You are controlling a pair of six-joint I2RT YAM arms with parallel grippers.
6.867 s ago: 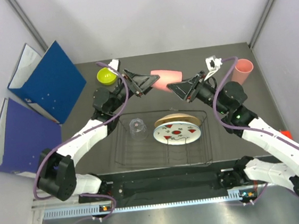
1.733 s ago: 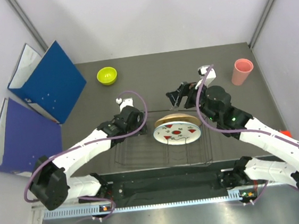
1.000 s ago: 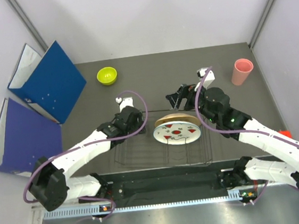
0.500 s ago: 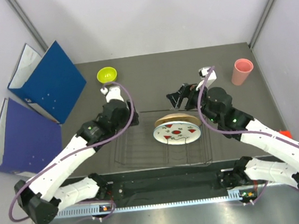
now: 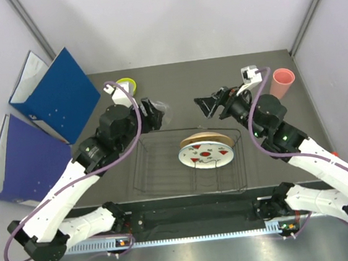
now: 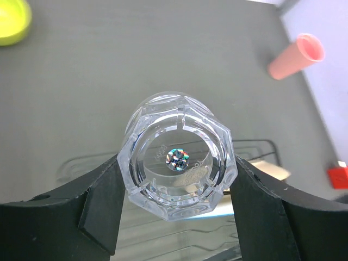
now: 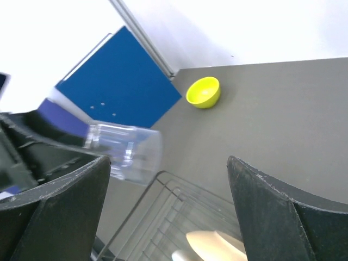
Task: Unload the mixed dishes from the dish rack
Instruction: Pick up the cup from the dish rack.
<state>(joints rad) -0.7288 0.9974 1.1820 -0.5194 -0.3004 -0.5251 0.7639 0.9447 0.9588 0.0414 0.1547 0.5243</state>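
A clear glass tumbler (image 6: 176,163) is clamped base-on between the black fingers (image 6: 103,212) of my left gripper (image 5: 152,115), lifted above the back left corner of the black wire dish rack (image 5: 190,166). In the rack lean a white plate with red marks (image 5: 206,156) and a tan plate (image 5: 205,140). My right gripper (image 5: 212,104) hovers open and empty behind the rack; its view shows the tumbler (image 7: 125,149) and rack (image 7: 179,209). The lime-green bowl (image 5: 127,84) sits at the back left, and the pink cup (image 5: 283,82) stands at the back right.
Two blue ring binders (image 5: 55,96) stand open along the left side. A small orange-red block (image 6: 338,176) lies on the table's right side. The table (image 5: 181,80) ends at grey walls behind and to the right.
My left gripper has lifted the tumbler out of the rack. The right gripper has opened and is nearly where it was.
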